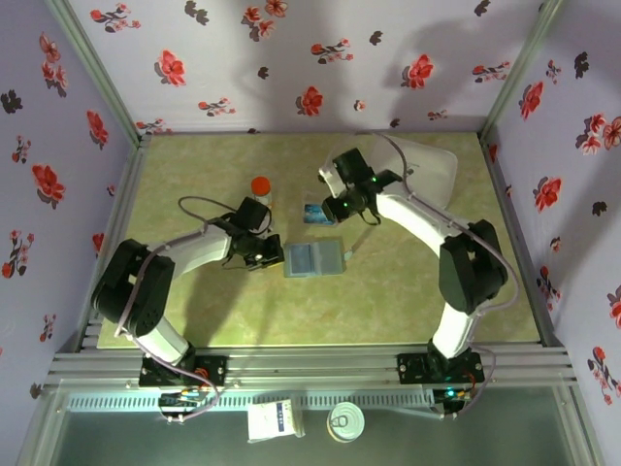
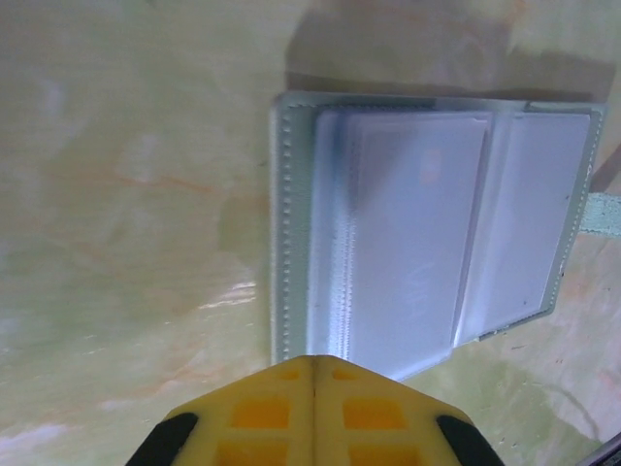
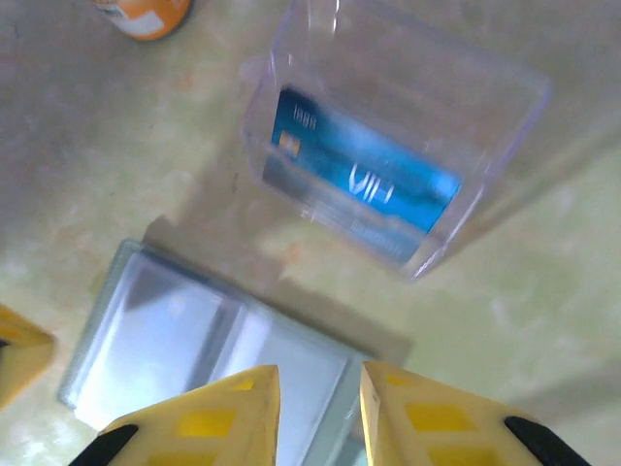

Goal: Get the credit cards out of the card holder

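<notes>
In the top external view the card holder (image 1: 313,258) lies open and flat on the surface (image 1: 194,311). The left gripper (image 1: 274,258) is at the holder's left edge. The right gripper (image 1: 342,212) hangs just beyond its far edge, and a teal-blue credit card (image 1: 315,216) stands close behind that edge.

In the left wrist view the left jaws are closed tip to tip and overlap the holder's near edge. They seem to pin it rather than pinch it, though I cannot tell whether they touch. The frosted sleeves show a faint reddish patch, perhaps a card inside.

In the right wrist view the right jaws are narrowly parted and hold nothing, hovering over the holder's far panel. The teal-blue card sits upright in a clear stand (image 3: 505,107) past the holder.

To do the step well, I judge the left jaws should press the holder firmly so it cannot slide. The right jaws should come in low at a sleeve mouth, catch only a card's exposed edge, and draw it out along the sleeve rather than lifting, so the holder does not fold up.
</notes>
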